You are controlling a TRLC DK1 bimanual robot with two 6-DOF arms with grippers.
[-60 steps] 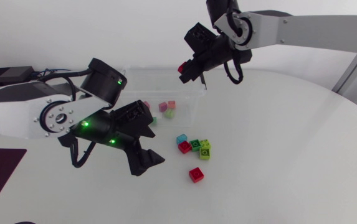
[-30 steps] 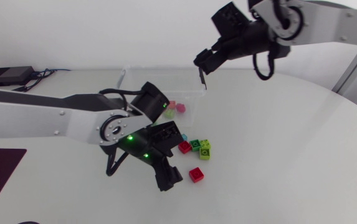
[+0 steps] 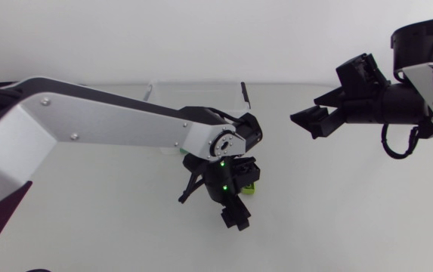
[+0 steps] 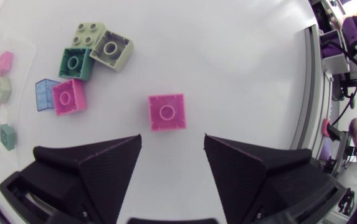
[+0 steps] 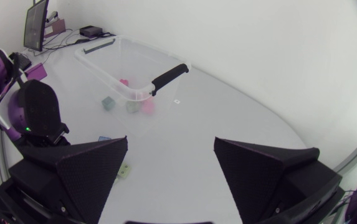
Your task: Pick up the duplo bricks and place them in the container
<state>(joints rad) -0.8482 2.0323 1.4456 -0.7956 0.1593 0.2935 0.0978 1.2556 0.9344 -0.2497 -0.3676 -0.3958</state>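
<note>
Some bricks (image 5: 108, 102) sitting in container (image 5: 103, 70), loose bricks (image 4: 75, 62) waiting mid-table (image 3: 352, 219); left gripper (image 4: 172, 138) hovering open, empty, over lone brick (image 4: 167, 112); right gripper (image 5: 171, 142) hanging open, empty.

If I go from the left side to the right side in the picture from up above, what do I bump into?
left arm → left gripper → lime green brick → right gripper

Lone pink brick (image 4: 167, 112) lying flat, apart from clustered bricks (image 4: 73, 63)
</note>
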